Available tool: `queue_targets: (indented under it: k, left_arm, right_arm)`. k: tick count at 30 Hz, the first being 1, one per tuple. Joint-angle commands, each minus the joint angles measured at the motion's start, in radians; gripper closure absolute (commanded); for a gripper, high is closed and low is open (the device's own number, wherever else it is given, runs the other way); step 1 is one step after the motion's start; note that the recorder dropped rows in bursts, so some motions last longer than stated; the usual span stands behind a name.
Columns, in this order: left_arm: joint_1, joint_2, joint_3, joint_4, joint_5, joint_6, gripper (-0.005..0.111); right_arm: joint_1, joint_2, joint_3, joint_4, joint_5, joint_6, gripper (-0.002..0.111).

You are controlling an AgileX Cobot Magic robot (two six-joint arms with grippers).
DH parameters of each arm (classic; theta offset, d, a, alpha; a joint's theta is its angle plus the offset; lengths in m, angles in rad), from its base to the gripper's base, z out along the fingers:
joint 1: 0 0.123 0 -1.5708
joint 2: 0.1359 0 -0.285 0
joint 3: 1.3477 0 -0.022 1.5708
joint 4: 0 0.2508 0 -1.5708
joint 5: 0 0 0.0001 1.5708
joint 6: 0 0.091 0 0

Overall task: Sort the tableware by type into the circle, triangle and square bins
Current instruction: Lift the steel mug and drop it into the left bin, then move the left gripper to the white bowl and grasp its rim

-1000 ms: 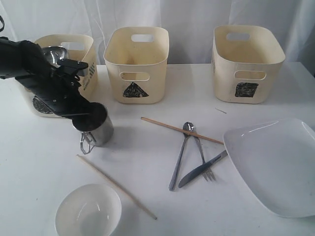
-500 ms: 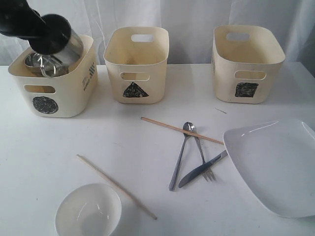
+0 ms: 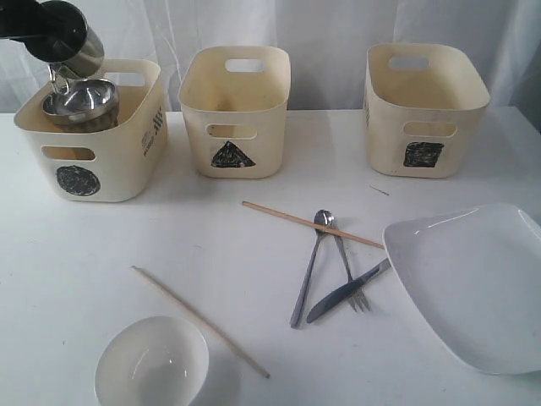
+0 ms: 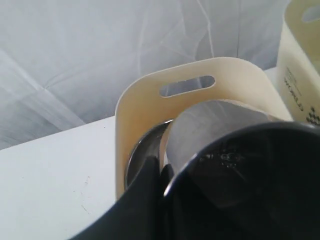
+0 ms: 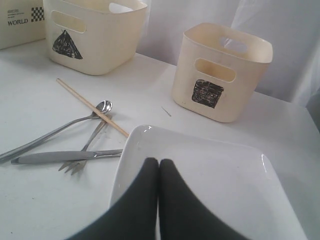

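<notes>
The plate lies where it was, with the right gripper over it, jaws together and empty. The circle bin already holds a steel vessel. The mug, just above the table a second ago, now hangs tilted above that bin, clamped at its wall by the left gripper, so release looks next. The white bowl, cutlery and chopsticks are unmoved and unsorted.
</notes>
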Motion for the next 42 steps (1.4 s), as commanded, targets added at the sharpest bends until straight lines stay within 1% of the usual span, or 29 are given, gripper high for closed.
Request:
queue_targets:
  k: [1, 7, 9, 10, 11, 12, 13, 14, 15, 16, 17, 23, 27, 29, 31, 34, 39, 42]
  left_arm:
    - [0.024, 0.055, -0.052, -0.005, -0.002, -0.014, 0.106]
    - [0.044, 0.137, -0.058, -0.003, -0.013, -0.014, 0.106]
    - [0.044, 0.153, -0.058, -0.003, -0.037, -0.014, 0.106]
    - [0.044, 0.158, -0.058, -0.003, -0.043, -0.014, 0.103]
    - [0.044, 0.162, -0.058, -0.003, -0.043, -0.014, 0.097]
    - [0.044, 0.162, -0.058, -0.003, -0.029, -0.014, 0.085]
    - [0.044, 0.162, -0.058, -0.003, -0.021, -0.014, 0.077]
    - [0.044, 0.159, -0.061, -0.004, -0.011, -0.032, 0.061]
    - [0.044, 0.155, -0.061, -0.015, -0.005, -0.047, 0.055]
    - [0.044, 0.144, -0.061, -0.046, 0.002, -0.05, 0.052]
    - [0.044, 0.136, -0.061, -0.05, 0.007, -0.05, 0.052]
    - [0.031, 0.06, -0.061, -0.083, 0.109, 0.013, 0.065]
    - [0.011, 0.007, -0.059, -0.11, 0.241, 0.052, 0.066]
    - [0.009, -0.028, -0.037, -0.151, 0.299, 0.094, 0.066]
    - [-0.001, -0.079, 0.022, -0.219, 0.308, 0.138, 0.066]
    - [-0.011, -0.161, 0.145, -0.284, 0.306, 0.179, 0.066]
    - [-0.061, -0.311, 0.377, -0.291, 0.304, 0.175, 0.066]
    - [-0.098, -0.391, 0.538, -0.295, 0.28, 0.175, 0.066]
  right_arm:
    - [0.0, -0.006, 0.005, 0.002, -0.011, 0.003, 0.108]
    - [0.0, -0.006, 0.005, 0.002, -0.011, 0.003, 0.108]
    - [0.0, -0.006, 0.005, 0.002, -0.011, 0.003, 0.108]
    - [0.0, -0.006, 0.005, 0.002, -0.011, 0.003, 0.108]
    - [0.0, -0.006, 0.005, 0.002, -0.011, 0.003, 0.108]
    - [0.0, -0.006, 0.005, 0.002, -0.011, 0.003, 0.108]
    - [0.0, -0.006, 0.005, 0.002, -0.011, 0.003, 0.108]
    - [0.0, -0.006, 0.005, 0.002, -0.011, 0.003, 0.108]
    - [0.0, -0.006, 0.005, 0.002, -0.011, 0.003, 0.108]
    - [0.0, -0.006, 0.005, 0.002, -0.011, 0.003, 0.108]
    - [0.0, -0.006, 0.005, 0.002, -0.011, 0.003, 0.108]
    - [0.0, -0.006, 0.005, 0.002, -0.011, 0.003, 0.108]
    - [0.0, -0.006, 0.005, 0.002, -0.011, 0.003, 0.108]
    - [0.0, -0.006, 0.005, 0.002, -0.011, 0.003, 0.108]
    - [0.0, -0.006, 0.005, 0.002, -0.011, 0.003, 0.108]
    - [0.0, -0.006, 0.005, 0.002, -0.011, 0.003, 0.108]
    - [0.0, -0.006, 0.005, 0.002, -0.011, 0.003, 0.108]
    - [0.0, -0.006, 0.005, 0.002, -0.011, 0.003, 0.108]
